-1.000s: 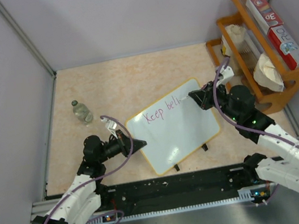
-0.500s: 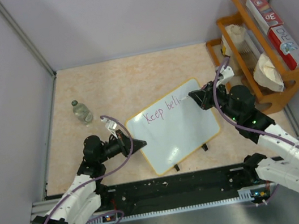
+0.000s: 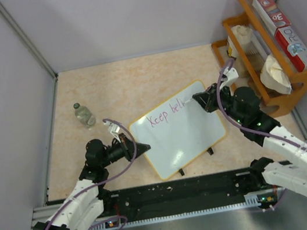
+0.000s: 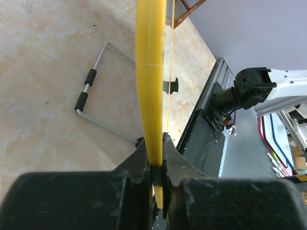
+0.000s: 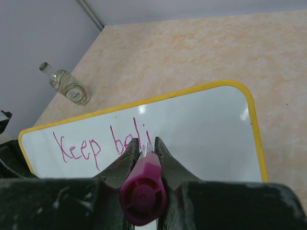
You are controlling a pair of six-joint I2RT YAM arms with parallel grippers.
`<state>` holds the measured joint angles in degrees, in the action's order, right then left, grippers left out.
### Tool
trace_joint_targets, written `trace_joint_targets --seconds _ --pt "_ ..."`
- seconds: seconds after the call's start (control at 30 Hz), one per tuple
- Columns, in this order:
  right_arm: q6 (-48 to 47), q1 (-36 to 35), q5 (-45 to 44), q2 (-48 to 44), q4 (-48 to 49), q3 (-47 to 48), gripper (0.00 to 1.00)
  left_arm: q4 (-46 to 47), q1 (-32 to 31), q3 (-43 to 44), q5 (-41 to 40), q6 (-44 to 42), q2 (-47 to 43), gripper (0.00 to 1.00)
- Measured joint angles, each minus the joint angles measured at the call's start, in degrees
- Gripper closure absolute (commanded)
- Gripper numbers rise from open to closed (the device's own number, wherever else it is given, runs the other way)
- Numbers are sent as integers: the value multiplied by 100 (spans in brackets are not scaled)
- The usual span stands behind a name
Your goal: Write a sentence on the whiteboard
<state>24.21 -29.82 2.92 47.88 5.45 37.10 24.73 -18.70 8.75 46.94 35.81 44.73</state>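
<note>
While a purple-pink marker (image 5: 143, 191) is pinched between the fingers of the right claw (image 5: 145, 143), its tip is held at the whiteboard (image 5: 206, 124), just after the sentence (image 5: 98, 143), which reads "Keep beli". The board's yellow rim is clamped in the left claw (image 4: 155, 152) at its left edge. The board is placed mid-tabletop (image 3: 125, 84); a small glass bottle (image 3: 84, 114) is seen well apart, to its left.

I see a beige marbled worktop (image 3: 136, 82), a small clear bottle (image 3: 84, 115) standing at my left, the whiteboard (image 3: 186, 136) mid-worktop, a wooden rack (image 3: 284, 106) at the right edge.
</note>
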Motion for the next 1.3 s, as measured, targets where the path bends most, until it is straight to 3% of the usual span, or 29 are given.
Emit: trace_joint_targets --seconds 1.3 --pt "48 0 -457 365 199 52 100 -2 2 -2 -13 37 0 100"
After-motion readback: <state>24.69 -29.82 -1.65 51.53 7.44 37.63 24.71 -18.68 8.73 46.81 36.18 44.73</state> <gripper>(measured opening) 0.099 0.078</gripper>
